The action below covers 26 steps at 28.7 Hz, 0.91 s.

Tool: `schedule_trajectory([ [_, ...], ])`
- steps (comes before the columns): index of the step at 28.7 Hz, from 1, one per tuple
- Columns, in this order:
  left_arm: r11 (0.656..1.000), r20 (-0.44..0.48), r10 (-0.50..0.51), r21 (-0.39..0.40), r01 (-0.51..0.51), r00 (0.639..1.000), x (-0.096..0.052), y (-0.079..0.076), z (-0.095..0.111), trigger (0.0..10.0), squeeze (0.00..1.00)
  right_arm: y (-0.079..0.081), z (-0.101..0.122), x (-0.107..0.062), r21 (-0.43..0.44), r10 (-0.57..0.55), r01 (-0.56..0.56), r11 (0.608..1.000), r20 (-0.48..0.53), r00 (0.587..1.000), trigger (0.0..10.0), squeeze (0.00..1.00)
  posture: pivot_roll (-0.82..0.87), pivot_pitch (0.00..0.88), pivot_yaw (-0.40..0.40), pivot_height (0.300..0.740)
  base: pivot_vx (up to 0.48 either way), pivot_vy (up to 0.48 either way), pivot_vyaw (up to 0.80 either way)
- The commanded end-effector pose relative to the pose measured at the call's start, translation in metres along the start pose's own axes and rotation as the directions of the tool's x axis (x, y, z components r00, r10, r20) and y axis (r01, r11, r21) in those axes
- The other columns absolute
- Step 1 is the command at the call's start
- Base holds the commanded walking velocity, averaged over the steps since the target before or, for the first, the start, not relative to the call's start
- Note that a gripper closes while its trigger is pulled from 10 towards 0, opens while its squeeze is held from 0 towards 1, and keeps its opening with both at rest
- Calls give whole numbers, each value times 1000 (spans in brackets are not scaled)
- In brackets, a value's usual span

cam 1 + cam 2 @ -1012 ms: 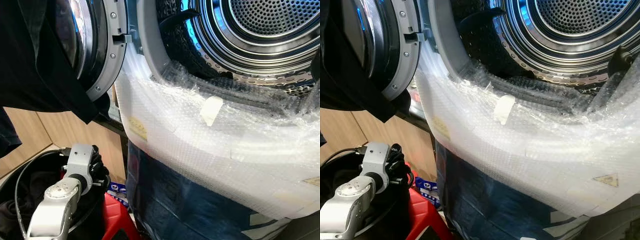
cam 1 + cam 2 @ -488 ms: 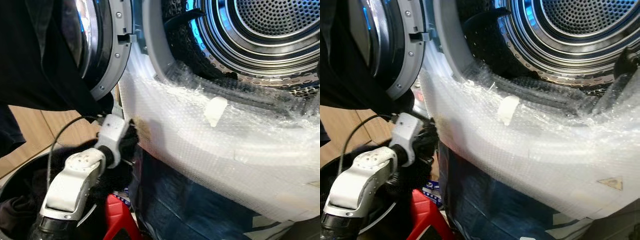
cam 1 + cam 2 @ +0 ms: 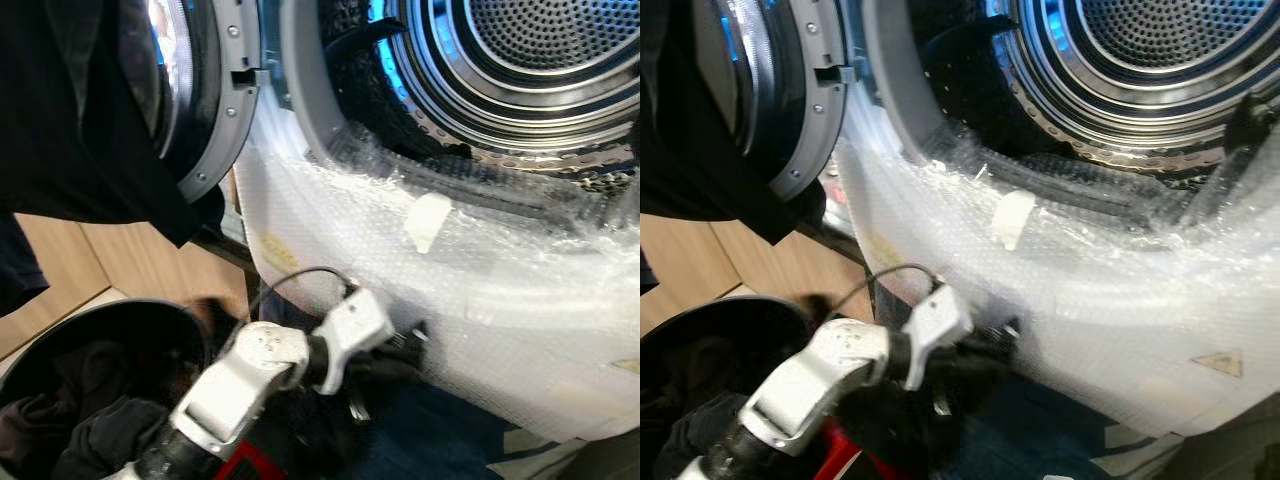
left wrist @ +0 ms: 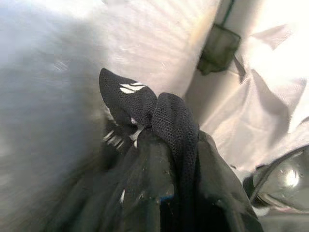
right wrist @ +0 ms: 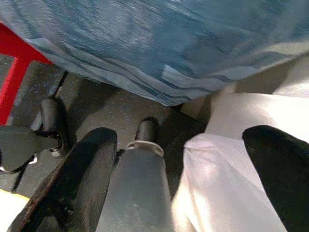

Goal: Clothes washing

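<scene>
My left gripper is held in front of the washing machine's bubble-wrapped front, just below the drum opening. It is shut on a black mesh garment, which bunches over the fingers and hangs down beneath them. The round black laundry basket sits low on the left with more dark clothes inside. In the right wrist view, my right gripper hangs low beside the machine, open, with its fingers wide apart and nothing between them.
The washer door stands open on the left, and a large black cloth hangs in front of it. A red stool stands under the arm. Blue wrapping covers the machine's lower front. Wooden panels are behind the basket.
My left arm has swung from over the basket to the right, carrying the black garment up against the washer's wrapped front. The basket's contents are now uncovered.
</scene>
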<state>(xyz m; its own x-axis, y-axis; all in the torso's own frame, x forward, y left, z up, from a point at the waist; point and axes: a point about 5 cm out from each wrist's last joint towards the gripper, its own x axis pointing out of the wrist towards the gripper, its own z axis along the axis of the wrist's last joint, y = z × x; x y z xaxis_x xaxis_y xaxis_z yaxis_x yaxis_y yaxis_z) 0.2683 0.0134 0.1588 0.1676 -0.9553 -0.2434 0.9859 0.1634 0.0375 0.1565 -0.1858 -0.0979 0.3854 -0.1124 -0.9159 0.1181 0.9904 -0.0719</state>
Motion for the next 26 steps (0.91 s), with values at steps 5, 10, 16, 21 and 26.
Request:
schedule_trajectory([
  [5,999,-31,32,4,-32,999,-12,-3,-16,0,0,-2,-9,0,-47,6,-7,999,-7,1000,10000,0,147,0,-30,740,0,0,0],
  [10,996,-57,83,-22,-84,995,-26,0,-28,0,0,-3,1,-1,-345,107,-83,935,51,993,10000,0,169,0,-39,740,0,0,0],
  [16,997,-104,72,-13,-74,992,-39,-4,-39,0,0,2,10,-4,-499,326,-272,823,23,945,10000,0,150,0,-26,740,0,0,0],
  [21,999,-111,-4,-39,-1,994,-40,-14,-44,0,0,1,8,-9,-583,470,-404,705,-43,882,10000,0,139,0,-31,740,0,0,0],
  [26,999,-202,-45,-34,39,978,-44,-21,-61,0,0,-5,27,-14,-590,539,-426,686,18,842,10000,1000,129,0,-26,740,0,0,0],
])
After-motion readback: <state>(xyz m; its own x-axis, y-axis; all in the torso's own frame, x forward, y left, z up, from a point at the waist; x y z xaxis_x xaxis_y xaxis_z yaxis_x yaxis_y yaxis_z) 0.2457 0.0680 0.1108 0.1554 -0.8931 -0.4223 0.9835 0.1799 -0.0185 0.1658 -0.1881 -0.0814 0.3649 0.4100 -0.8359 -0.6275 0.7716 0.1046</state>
